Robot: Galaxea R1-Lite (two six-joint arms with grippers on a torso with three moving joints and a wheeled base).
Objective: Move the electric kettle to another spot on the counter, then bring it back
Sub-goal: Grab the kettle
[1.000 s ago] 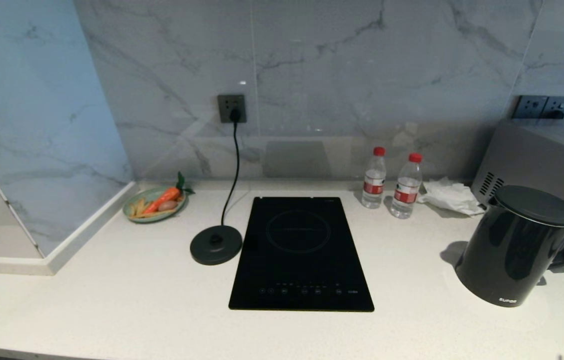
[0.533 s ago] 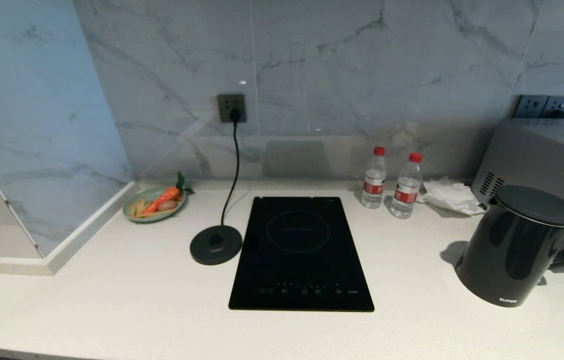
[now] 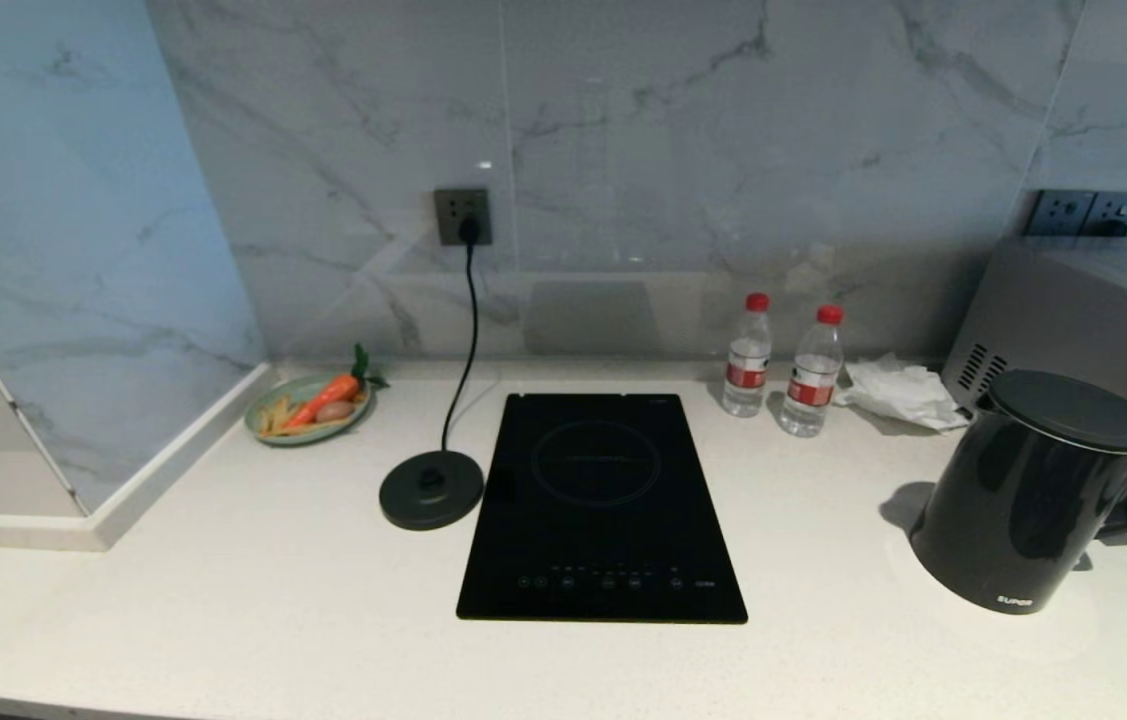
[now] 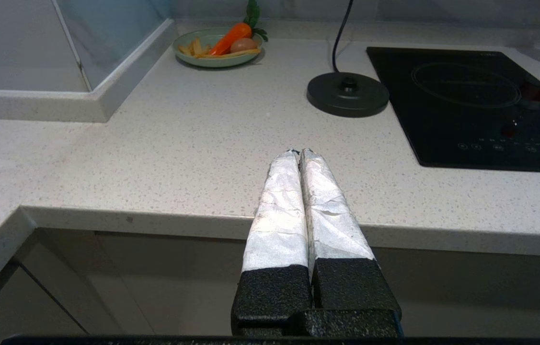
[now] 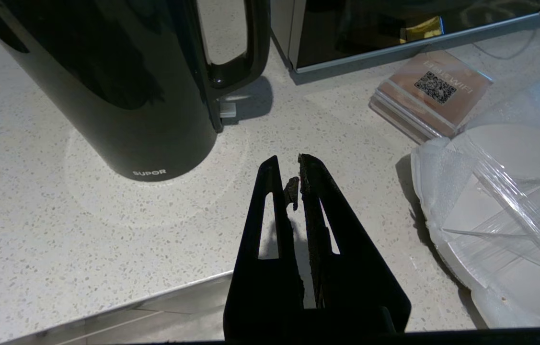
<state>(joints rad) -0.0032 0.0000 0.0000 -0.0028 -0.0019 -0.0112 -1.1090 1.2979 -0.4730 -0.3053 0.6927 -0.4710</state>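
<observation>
Standing upright at the right of the head view, the electric kettle [image 3: 1048, 490] rests on the white bench [image 3: 223, 600], lid closed, its contents hidden. Its round base disc [image 3: 431, 488] lies well apart, left of the cooktop [image 3: 603, 510]. At centre left, a green dish [image 3: 273, 428] holds a carrot, what may be an egg, and pale strips. Two capped bottles [image 3: 748, 355] stand behind. Both end effectors are clenched and empty: right [image 5: 288, 165] near the kettle, left [image 4: 299, 152] over the bench edge.

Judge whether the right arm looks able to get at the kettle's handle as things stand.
Probably yes: the right pincer, shut, hovers near the electric kettle, with only bare counter between it and the handle.
</observation>
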